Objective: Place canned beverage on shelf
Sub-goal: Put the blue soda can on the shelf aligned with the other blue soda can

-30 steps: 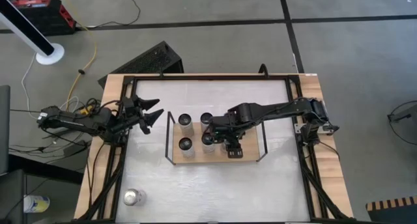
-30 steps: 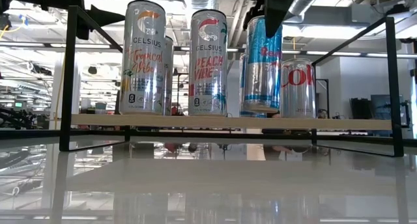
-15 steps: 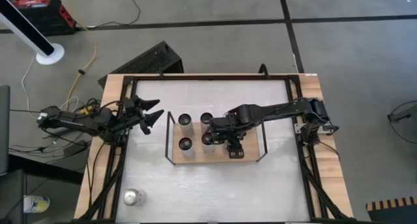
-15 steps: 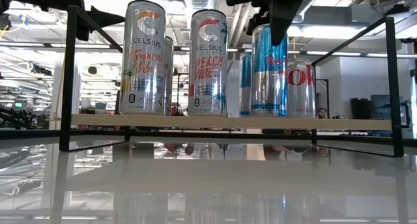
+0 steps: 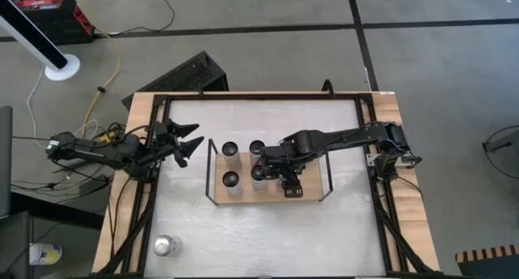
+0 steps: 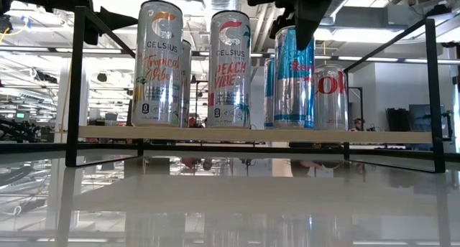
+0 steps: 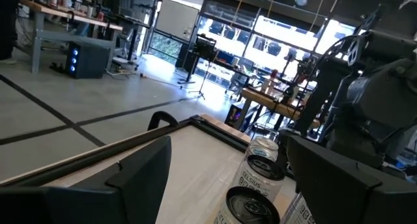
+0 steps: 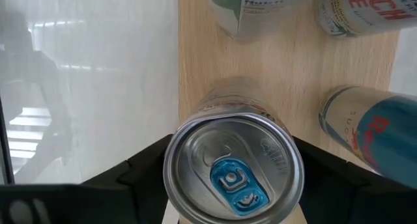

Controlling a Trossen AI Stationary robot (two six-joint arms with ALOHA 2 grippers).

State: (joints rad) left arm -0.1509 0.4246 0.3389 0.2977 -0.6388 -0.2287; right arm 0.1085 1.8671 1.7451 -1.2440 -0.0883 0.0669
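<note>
The shelf is a light-wood board in a black wire frame at the table's middle. Several tall cans stand on it, among them two Celsius cans and a Coke can. My right gripper is above the board's right part, shut on a blue-and-silver can with a blue tab. In the high view my gripper hides this can. My left gripper is open and empty just left of the shelf, its open fingers also showing in the left wrist view. My right gripper pinches the blue-and-silver can between its two fingers, one on each side of the can's wall near its top rim. The fingers come from above, pointing down. The can stands upright with its base on the shelf's board.
A lone silver can stands on the white table near its front left corner. Black rails run along the table's sides. The shelf's raised end rails stand at either end of the board.
My right gripper has come down a little over the shelf with the blue-and-silver can. The can was tilted with its base just above the board. It now stands upright with its base on the board.
</note>
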